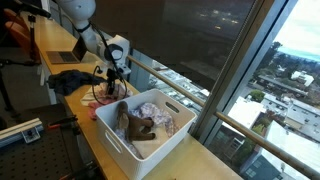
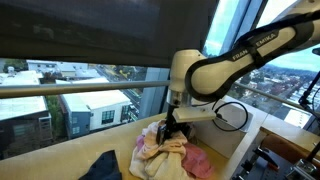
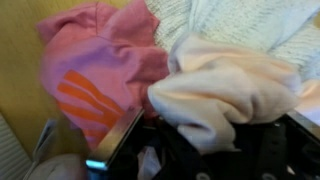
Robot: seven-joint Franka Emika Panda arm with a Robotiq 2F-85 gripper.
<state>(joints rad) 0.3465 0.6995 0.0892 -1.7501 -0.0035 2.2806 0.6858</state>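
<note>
The hand [image 3: 205, 152] hangs at the clothes pile on the table at mid-frame, fingers [image 3: 118, 152] closed and gripping, the cream cloth [image 3: 230, 85] bulging between them beside the pink garment [image 3: 95, 70], and I'd judge it's lifting the cloth, which calls for staying closed on that fold.

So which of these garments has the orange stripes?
The pink garment, left in the wrist view. The cream garment beside it and the white knit above show no stripes.
</note>
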